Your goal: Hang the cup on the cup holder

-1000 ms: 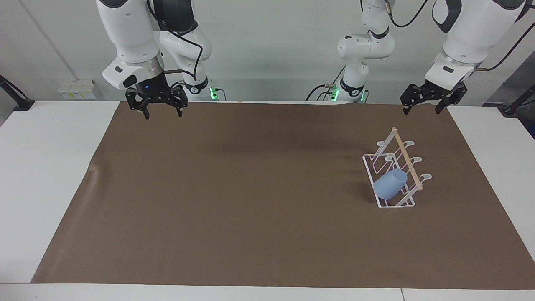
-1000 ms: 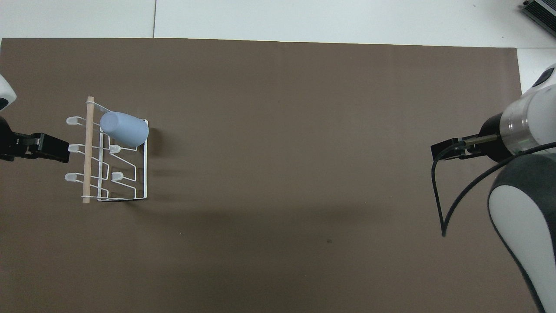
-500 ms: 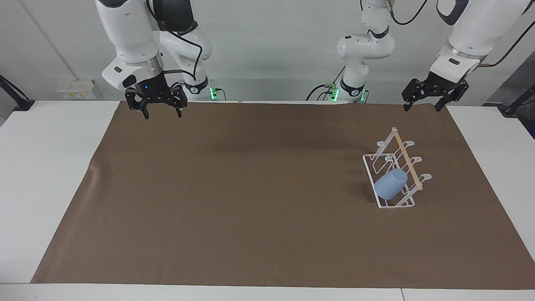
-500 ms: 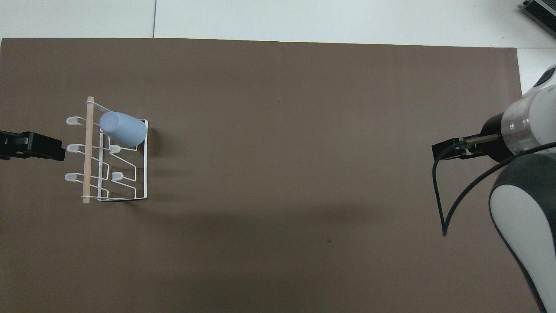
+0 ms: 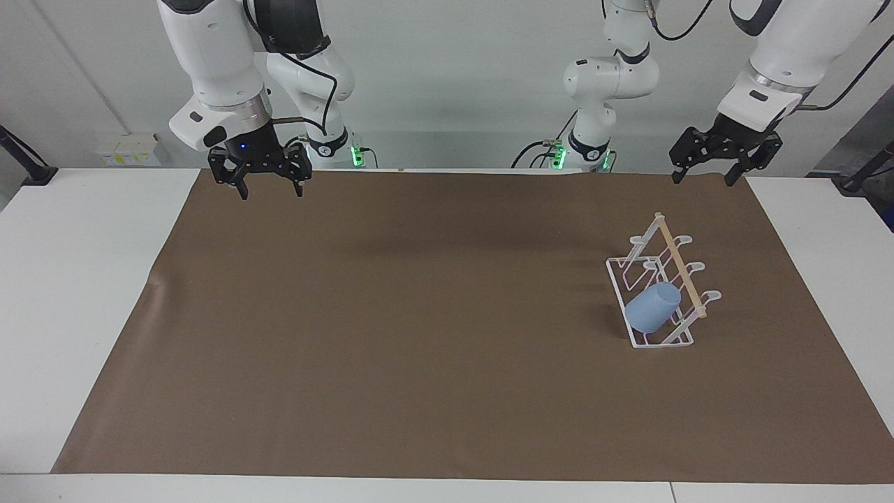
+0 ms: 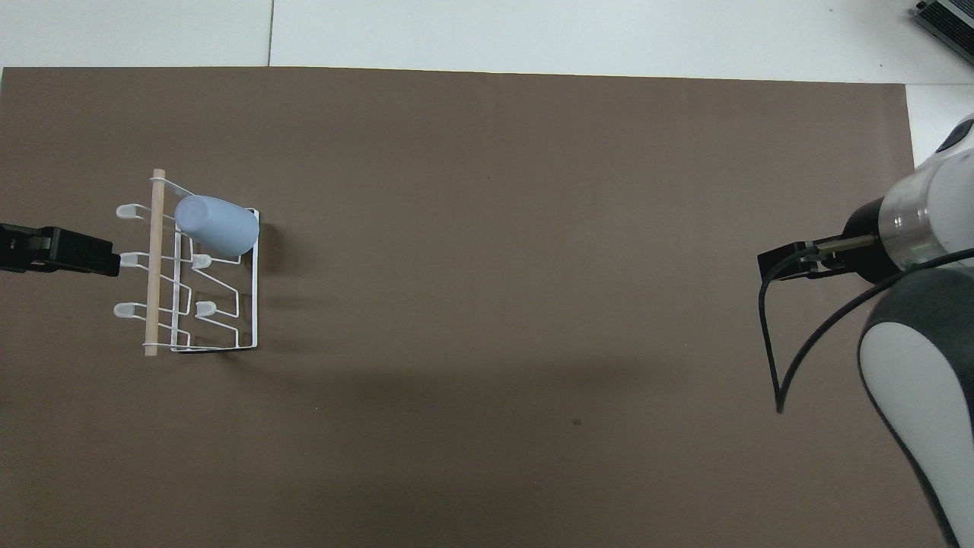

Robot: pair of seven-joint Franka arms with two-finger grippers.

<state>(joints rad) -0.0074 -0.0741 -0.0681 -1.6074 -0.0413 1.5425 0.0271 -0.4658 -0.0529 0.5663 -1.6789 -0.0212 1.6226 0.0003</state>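
The light blue cup [image 5: 653,307] [image 6: 217,226] hangs tilted on a prong of the white wire cup holder [image 5: 681,269] [image 6: 156,262], at the holder's end farther from the robots. The holder stands on the brown mat toward the left arm's end of the table. My left gripper [image 5: 702,178] hangs open and empty in the air over the mat at the left arm's end, a short way from the holder. Over the mat near the middle of the right arm's end, my right gripper [image 5: 272,192] is also open and empty.
A brown mat [image 5: 419,314] covers most of the white table [image 5: 84,279]. The right arm's cable [image 6: 768,342] loops down over the mat at that arm's end. Nothing else stands on the mat.
The left gripper has barely moved. The cup, the holder and the right arm have stayed put.
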